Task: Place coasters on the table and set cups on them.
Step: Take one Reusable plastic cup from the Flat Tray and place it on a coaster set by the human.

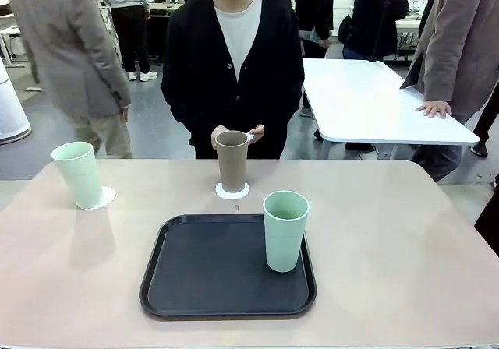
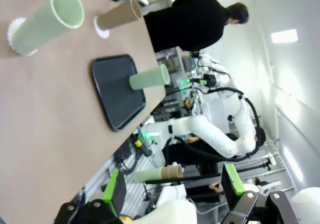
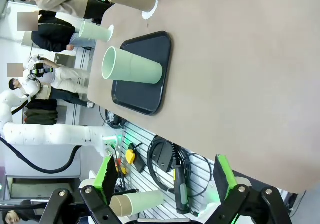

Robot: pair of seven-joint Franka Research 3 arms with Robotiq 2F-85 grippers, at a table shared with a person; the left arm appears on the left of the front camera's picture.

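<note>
The tan-brown cup stands upright on a scalloped white coaster near the far edge of the table. It is directly in front of a person in a black cardigan. The person's hands are drawn together at waist height just behind the cup's rim, with something small and white pinched in the fingers. What it is cannot be told.

On the robot's side, the left hand hangs back beyond the table's near edge. Its two green-padded fingers are spread wide and released, with nothing between them. The right hand is in the same pose, fingers parted and gripping nothing, back from the table's edge.

Toward the table's far left corner, the left mint cup stands upright on a second coaster. It sits off-centre, so the disc's edge peeks out on the side nearer the tan-brown cup. From the left wrist, its open mouth shows only bare wall inside.

The other mint cup stands upright in the right half of the black tray. It is the one thing the tray holds. The tray lies flat in the middle of the table's near half.

Beyond the table, another person's hand rests on a white table.
</note>
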